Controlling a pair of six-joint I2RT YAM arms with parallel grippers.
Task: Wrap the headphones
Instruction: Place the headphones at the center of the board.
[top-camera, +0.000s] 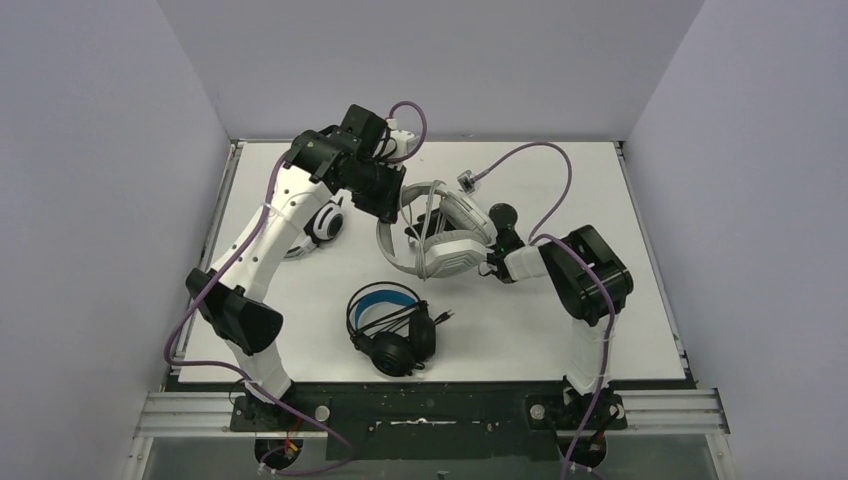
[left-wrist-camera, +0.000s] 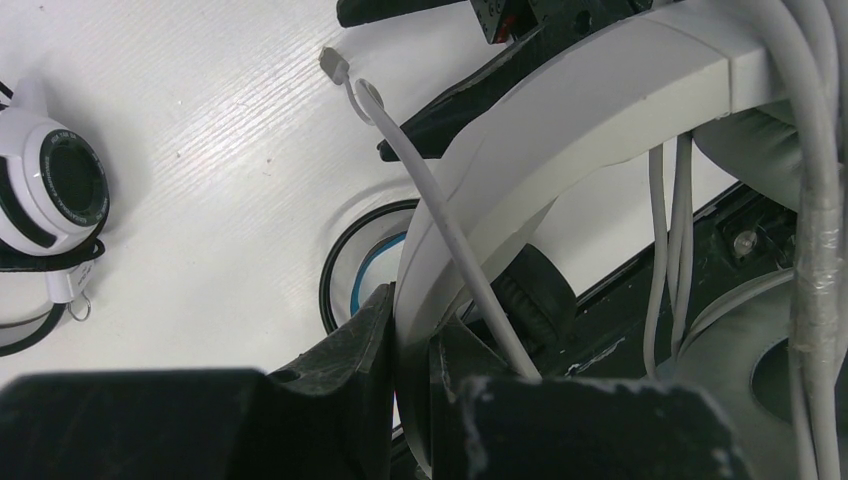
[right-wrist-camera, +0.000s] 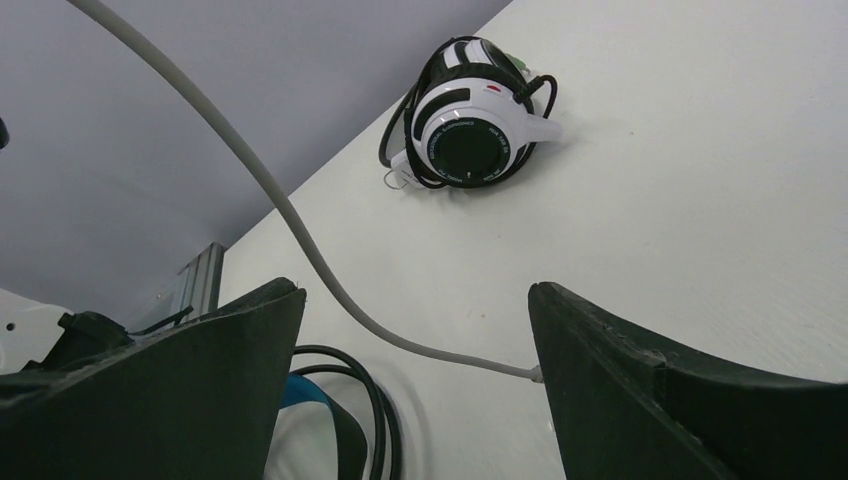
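1. The white headset (top-camera: 440, 250) sat at mid-table between the two arms, its headband arching roughly left to right.
2. The left gripper (left-wrist-camera: 410, 375) was clamped on that headband, its fingers pinching the white band.
3. The right gripper (right-wrist-camera: 415, 360) was spread wide and held nothing. The pale cable (right-wrist-camera: 300, 235) slanted across the gap between its fingers, down to the table (top-camera: 600, 320) — so the right arm looked nearer to take it, though contact was hard to judge.
4. The black headset (top-camera: 392, 325) lay nearer the bases; the black-centred white headset (top-camera: 325, 222) lay behind the left arm — both apart from the grippers.
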